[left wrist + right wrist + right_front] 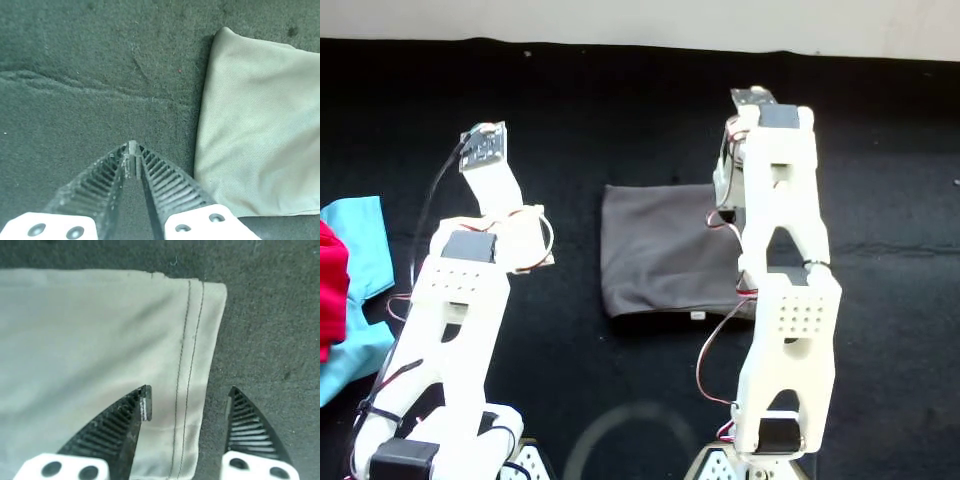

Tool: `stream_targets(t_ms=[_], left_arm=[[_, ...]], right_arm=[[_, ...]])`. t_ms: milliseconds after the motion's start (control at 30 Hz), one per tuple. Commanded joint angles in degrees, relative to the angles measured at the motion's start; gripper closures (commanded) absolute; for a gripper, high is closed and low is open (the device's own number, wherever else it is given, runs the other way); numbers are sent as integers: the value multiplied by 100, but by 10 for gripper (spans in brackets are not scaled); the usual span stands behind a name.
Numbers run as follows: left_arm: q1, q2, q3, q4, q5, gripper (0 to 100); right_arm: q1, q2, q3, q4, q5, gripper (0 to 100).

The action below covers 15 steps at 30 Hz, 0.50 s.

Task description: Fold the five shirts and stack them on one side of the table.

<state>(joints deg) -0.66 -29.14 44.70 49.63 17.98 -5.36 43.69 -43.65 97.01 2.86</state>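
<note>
A folded grey shirt (660,255) lies flat on the black table cloth in the middle of the high view. My right gripper (187,400) hangs open above its hemmed edge; one finger is over the grey shirt (100,340), the other over bare cloth. My left gripper (132,155) is shut and holds nothing. It hovers over the black cloth just beside the grey shirt (255,125). A light blue shirt (360,290) with a red shirt (332,285) on top lies at the left edge.
The table is covered in black cloth (570,120). The white arms rise from their bases at the near edge, the right arm (785,290) overlapping the grey shirt's right side. Bare cloth stretches behind and to the right.
</note>
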Motion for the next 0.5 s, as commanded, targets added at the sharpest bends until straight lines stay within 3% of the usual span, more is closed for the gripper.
stream_targets(t_ms=[0, 367, 467], left_arm=[[-66, -189, -22, 0, -9, 990], [-66, -189, -22, 0, -18, 990], [-66, -189, -22, -9, -18, 990]], right_arm=[[22, 171, -57, -154, -185, 758], [4, 1121, -57, -435, -202, 761], [4, 1314, -57, -391, -193, 861]])
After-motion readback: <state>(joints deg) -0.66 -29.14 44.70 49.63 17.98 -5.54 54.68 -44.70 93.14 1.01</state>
